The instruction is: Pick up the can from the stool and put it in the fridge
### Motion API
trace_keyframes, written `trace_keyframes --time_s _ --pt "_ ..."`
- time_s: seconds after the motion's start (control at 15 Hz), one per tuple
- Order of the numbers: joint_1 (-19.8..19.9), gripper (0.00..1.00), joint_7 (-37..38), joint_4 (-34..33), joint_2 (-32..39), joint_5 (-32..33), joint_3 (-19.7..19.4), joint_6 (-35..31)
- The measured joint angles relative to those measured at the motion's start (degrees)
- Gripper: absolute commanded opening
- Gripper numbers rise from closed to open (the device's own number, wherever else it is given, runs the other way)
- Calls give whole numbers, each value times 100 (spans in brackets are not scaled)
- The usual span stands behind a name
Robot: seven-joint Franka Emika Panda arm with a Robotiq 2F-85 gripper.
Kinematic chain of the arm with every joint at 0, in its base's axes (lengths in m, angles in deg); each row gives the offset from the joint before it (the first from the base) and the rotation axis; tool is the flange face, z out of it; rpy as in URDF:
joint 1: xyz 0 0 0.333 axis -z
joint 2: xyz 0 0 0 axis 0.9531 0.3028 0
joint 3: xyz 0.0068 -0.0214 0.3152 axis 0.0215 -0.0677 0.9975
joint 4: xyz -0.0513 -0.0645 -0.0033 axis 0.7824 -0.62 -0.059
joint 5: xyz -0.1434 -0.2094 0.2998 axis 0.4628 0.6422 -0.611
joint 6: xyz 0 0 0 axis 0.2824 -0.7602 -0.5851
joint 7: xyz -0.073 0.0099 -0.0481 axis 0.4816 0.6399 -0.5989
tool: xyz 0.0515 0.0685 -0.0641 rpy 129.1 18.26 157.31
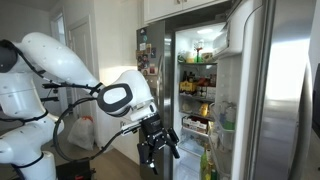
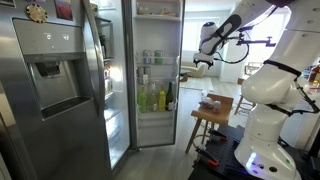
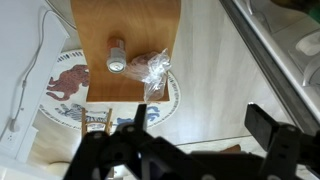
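Note:
In the wrist view the can, a small cylinder with a pale top, sits on the wooden stool, beside a crumpled clear plastic wrapper. My gripper is open and empty, high above the floor and off to the side of the stool. Both exterior views show the gripper in the air; in one it hangs above the stool. The steel fridge has one door open, with lit shelves of bottles.
A round patterned rug lies under the stool on the pale floor. A white cable runs along the wall. The closed fridge door with a dispenser stands beside the opening. The robot's white base is beside the stool.

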Motion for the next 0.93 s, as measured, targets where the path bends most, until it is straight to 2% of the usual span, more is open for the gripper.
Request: trace_keyframes --time_s 0.73,0.93 --pt "-454 100 -20 -402 1230 122 -1232 -945" --pt "-400 100 -19 -592 1600 197 -1373 -1078"
